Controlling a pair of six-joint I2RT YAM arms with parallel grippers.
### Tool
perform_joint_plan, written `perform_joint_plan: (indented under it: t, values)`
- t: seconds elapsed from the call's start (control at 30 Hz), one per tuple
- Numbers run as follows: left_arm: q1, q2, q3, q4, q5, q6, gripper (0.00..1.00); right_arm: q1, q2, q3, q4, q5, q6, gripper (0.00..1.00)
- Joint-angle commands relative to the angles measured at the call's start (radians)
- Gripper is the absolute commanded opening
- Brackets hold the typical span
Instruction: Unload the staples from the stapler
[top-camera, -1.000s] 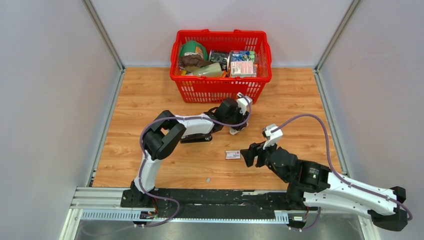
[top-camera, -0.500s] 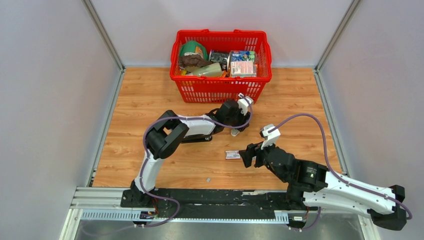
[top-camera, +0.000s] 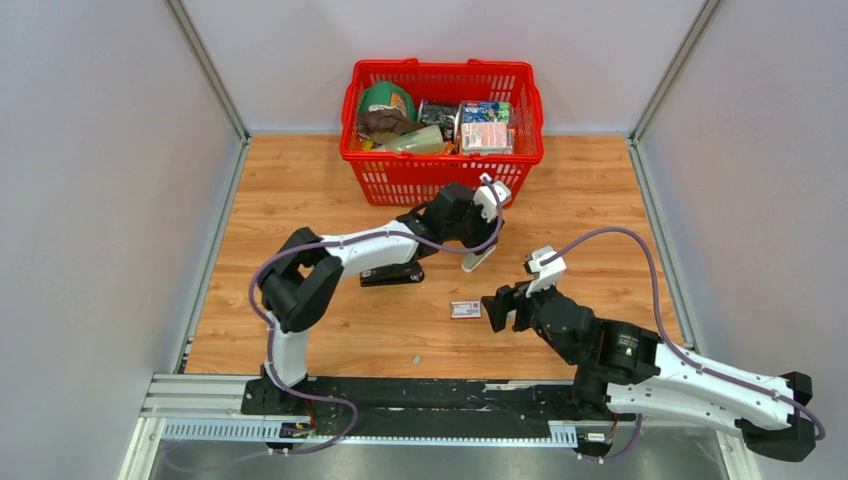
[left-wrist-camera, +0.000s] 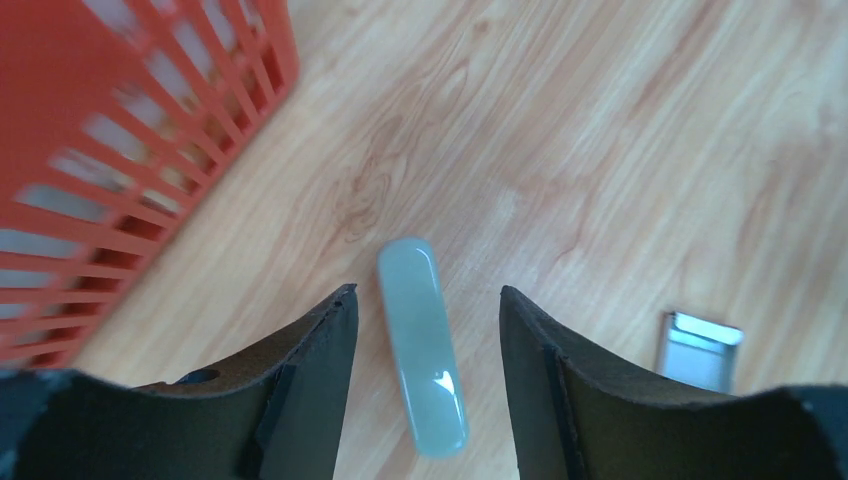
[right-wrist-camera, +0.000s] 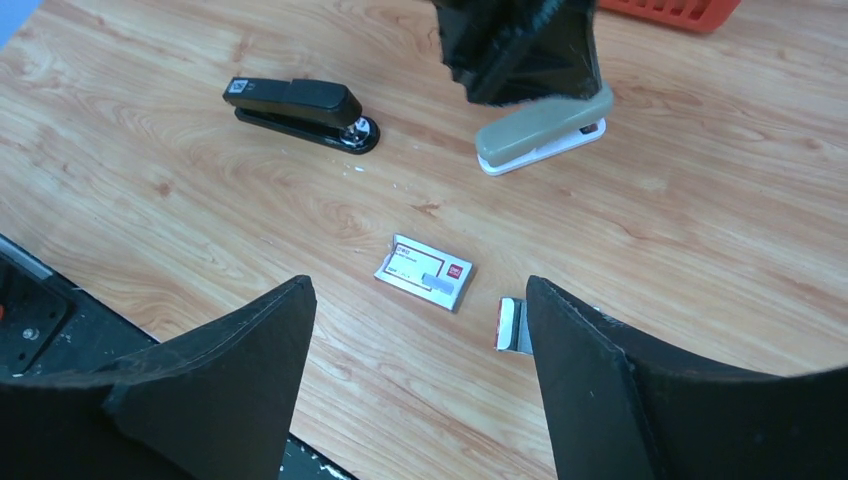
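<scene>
The black stapler (right-wrist-camera: 300, 108) lies closed on the wooden table, left of middle; in the top view (top-camera: 392, 276) my left arm partly covers it. My left gripper (left-wrist-camera: 425, 292) is open and empty, hovering above a pale grey-green stapler (left-wrist-camera: 422, 345) that lies between its jaws on the table. That gripper shows in the top view (top-camera: 468, 228) near the basket. My right gripper (right-wrist-camera: 418, 285) is open and empty, well above a small labelled box (right-wrist-camera: 425, 272). In the top view the right gripper (top-camera: 496, 308) is just right of the box (top-camera: 465, 309).
A red basket (top-camera: 440, 180) full of groceries stands at the back, close behind my left gripper. A small metallic piece (right-wrist-camera: 513, 325) lies beside my right finger. The pale stapler (top-camera: 478, 258) lies right of the black one. Grey walls enclose the table.
My left gripper has lifted and drawn back toward the basket, uncovering the pale stapler, and its elbow has swung left. The right gripper has hardly moved.
</scene>
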Motion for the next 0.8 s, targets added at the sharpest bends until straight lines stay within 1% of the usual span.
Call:
perform_joint_plan:
  t: [0.0, 0.17, 0.27, 0.43, 0.5, 0.63, 0.73, 0.77]
  values:
    - [-0.006, -0.188, 0.033, -0.137, 0.041, 0.107, 0.62, 0.002, -0.028, 0.057, 0.012, 0.035, -0.020, 0.80]
    - [-0.004, -0.321, 0.029, -0.369, 0.092, 0.214, 0.61, 0.002, 0.010, 0.060, 0.035, -0.006, -0.013, 0.80]
    - [-0.006, -0.373, 0.019, -0.498, 0.089, 0.250, 0.61, 0.002, 0.041, 0.066, 0.055, -0.031, -0.022, 0.80]
    - [-0.004, -0.501, -0.045, -0.589, 0.080, 0.293, 0.60, 0.002, 0.079, 0.092, 0.074, -0.048, -0.034, 0.81]
    - [-0.001, -0.528, -0.067, -0.651, 0.080, 0.319, 0.61, 0.002, 0.098, 0.098, 0.086, -0.065, -0.031, 0.81]
    - [0.004, -0.528, -0.071, -0.781, 0.147, 0.395, 0.60, 0.002, 0.141, 0.119, 0.094, -0.101, -0.022, 0.81]
    - [0.024, -0.503, -0.099, -0.815, 0.084, 0.385, 0.60, 0.003, 0.158, 0.130, 0.094, -0.121, -0.019, 0.81]
    - [0.031, -0.495, -0.106, -0.819, 0.083, 0.389, 0.59, 0.002, 0.161, 0.130, 0.100, -0.125, -0.019, 0.81]
